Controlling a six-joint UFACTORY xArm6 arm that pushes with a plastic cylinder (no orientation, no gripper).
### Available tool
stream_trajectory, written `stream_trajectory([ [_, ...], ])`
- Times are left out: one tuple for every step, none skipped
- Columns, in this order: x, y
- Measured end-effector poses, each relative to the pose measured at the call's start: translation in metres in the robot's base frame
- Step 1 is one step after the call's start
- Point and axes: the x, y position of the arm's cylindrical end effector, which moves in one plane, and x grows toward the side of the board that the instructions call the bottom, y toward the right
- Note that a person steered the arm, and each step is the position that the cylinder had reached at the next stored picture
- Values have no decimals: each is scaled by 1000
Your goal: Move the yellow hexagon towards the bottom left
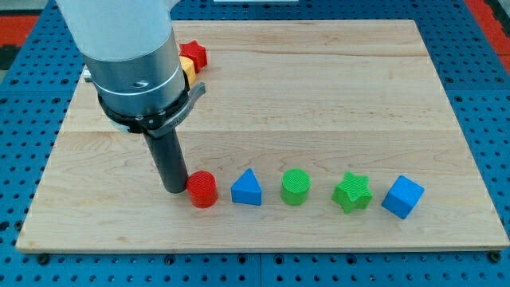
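The yellow hexagon (pixel 188 67) is mostly hidden behind the arm's grey body near the view's top left; only a small yellow edge shows, beside a red star (pixel 194 54). My tip (pixel 174 189) rests on the board at the lower left, touching or almost touching the left side of a red cylinder (pixel 202 189). The tip is much lower in the view than the yellow hexagon.
To the right of the red cylinder a row runs along the lower board: a blue triangle (pixel 247 189), a green cylinder (pixel 296 186), a green star (pixel 351 192) and a blue cube (pixel 402 197). The wooden board (pixel 335 96) lies on a blue pegboard table.
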Motion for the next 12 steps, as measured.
stream_trajectory([
  [-49,-14],
  [-113,-10],
  [-171,-17],
  [-178,-66],
  [-207,-83],
  [-228,-109],
  [-193,-129],
  [-135,-90],
  [-112,-76],
  [-150,-81],
  [-128,-117],
  [-97,-109],
])
